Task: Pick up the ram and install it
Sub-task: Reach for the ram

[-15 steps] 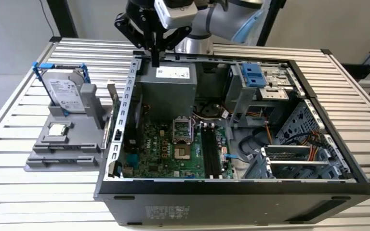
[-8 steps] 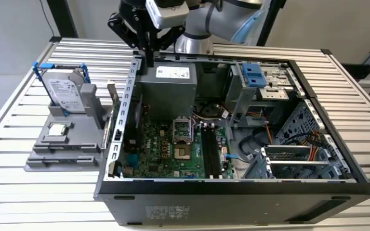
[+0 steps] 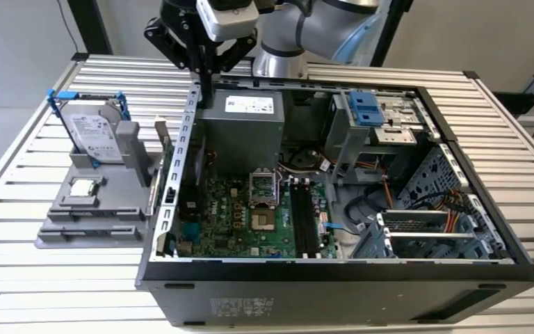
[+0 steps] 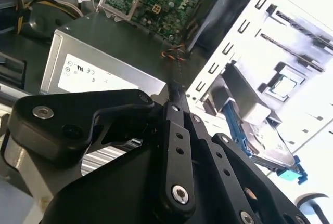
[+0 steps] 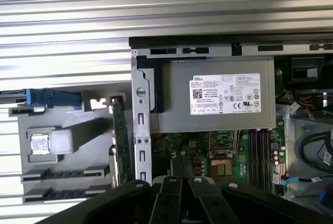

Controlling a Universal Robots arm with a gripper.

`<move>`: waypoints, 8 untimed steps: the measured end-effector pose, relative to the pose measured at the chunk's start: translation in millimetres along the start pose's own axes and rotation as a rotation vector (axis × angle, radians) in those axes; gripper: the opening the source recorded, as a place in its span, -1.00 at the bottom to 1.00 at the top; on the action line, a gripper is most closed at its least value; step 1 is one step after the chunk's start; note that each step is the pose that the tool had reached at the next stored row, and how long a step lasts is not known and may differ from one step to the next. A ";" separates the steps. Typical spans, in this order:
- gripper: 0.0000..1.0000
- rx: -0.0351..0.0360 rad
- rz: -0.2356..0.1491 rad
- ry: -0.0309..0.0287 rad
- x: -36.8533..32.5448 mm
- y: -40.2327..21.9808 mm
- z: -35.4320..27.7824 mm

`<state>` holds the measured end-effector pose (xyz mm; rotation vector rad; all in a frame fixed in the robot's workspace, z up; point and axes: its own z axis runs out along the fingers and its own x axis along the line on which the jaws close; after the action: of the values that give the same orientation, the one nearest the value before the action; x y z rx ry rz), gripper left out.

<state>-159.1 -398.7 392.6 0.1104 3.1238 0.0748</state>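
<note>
The gripper (image 3: 208,99) has its two fingers pressed together, with nothing between them. It hangs near the top of the exterior view, over the wall of the open computer case (image 3: 341,270). The ram (image 3: 163,146) stands on its edge in the gray holder (image 3: 91,209), toward the exterior view's left, just beside the case.

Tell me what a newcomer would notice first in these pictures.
The open computer case dominates the exterior view, with its green motherboard bare inside. The black claw hangs at the case's corner, beside the grey power supply. On the exterior view's left, a grey holder carries a silver hard drive standing on edge.
</note>
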 end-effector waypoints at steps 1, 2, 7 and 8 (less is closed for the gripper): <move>-1.00 0.0001 0.000 0.0008 1.6 -0.1 0.0; -1.00 0.0001 0.000 0.0015 3.0 -0.2 0.0; -1.00 0.0004 0.000 0.0043 10.0 -0.7 -0.2; -1.00 0.0003 0.000 0.0047 11.3 -0.8 -0.2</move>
<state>-170.4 -398.7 392.6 0.1105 3.1285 0.0747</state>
